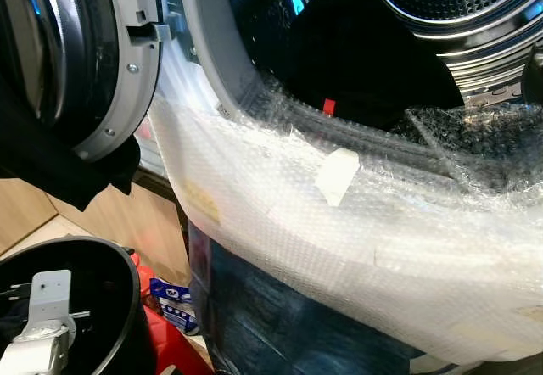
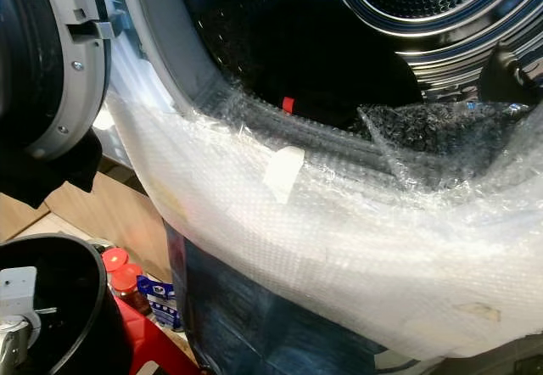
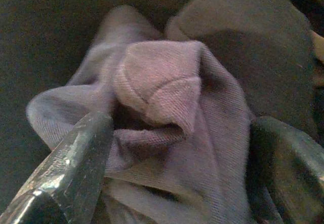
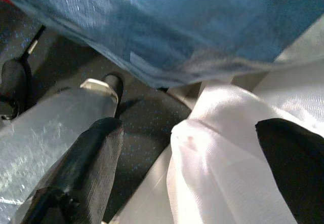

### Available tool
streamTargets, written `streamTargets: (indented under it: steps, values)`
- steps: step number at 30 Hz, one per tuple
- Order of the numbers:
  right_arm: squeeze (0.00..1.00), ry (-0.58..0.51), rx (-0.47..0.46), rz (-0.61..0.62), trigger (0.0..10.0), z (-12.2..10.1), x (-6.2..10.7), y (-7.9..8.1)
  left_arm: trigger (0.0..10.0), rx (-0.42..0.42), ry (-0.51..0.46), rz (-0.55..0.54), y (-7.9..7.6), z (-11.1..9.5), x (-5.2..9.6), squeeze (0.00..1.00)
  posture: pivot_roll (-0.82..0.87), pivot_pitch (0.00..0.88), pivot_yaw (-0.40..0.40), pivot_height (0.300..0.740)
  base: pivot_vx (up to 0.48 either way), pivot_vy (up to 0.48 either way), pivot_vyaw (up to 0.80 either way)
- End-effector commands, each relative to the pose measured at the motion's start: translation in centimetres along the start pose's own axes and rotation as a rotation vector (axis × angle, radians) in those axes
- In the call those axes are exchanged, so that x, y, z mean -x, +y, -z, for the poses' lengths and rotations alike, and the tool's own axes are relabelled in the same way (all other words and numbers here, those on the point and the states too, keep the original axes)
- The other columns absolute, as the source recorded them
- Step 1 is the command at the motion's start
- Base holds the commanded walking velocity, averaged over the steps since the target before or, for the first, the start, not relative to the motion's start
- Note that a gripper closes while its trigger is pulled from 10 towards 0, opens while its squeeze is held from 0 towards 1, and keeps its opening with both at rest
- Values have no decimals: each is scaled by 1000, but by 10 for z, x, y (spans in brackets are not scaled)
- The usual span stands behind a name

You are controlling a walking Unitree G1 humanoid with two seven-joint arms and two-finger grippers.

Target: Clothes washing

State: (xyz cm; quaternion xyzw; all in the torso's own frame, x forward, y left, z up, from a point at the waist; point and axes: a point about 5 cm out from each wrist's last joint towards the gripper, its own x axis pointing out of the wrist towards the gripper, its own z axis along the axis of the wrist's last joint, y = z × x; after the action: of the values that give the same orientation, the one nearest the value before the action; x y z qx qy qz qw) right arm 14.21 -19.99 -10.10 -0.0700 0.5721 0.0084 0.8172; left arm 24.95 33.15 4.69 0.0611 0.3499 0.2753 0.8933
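The washing machine's door (image 1: 93,61) stands open on the left, and a dark garment (image 1: 365,61) lies inside the steel drum (image 1: 441,2). A black laundry basket (image 1: 127,307) sits low on the left, with my left arm's wrist (image 1: 42,316) reaching down into it. In the left wrist view my left gripper (image 3: 179,133) is open, its fingers on either side of a bunched grey-purple garment (image 3: 167,92). In its wrist view my right gripper (image 4: 187,130) is open low beside the machine, with white fabric (image 4: 228,148) between its fingers.
Bubble wrap (image 1: 339,222) covers the machine's front below the opening, over blue film (image 1: 271,316). A black cloth (image 1: 59,171) hangs at the door. Red-capped bottles (image 2: 119,269) and a blue-white packet (image 1: 174,299) stand between basket and machine.
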Motion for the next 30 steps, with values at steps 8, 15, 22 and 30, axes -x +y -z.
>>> streamTargets:
  steps: [8, 15, 22, 30]
  values:
    - [0, 6, -17, 4, 10000, 1, 0, -3, 10000, 98, 48, 12, -6, 9, -2, 0, 125, 14, -66, 740, 0, 0, 0]
    - [0, 18, -14, 1, 10000, 4, 0, -3, 0, 109, 30, 28, -10, 10, -2, 0, 133, 14, -75, 740, 0, 0, 0]
    - [0, 20, -15, -15, 10000, 1, 0, -1, 0, 112, 20, 48, -12, 7, -1, 0, 142, 24, -73, 740, 0, 0, 0]
    - [0, 26, -11, -21, 10000, 1, 0, 0, 0, 123, 10, 62, -17, 7, 1, 0, 143, 31, -80, 740, 0, 0, 0]
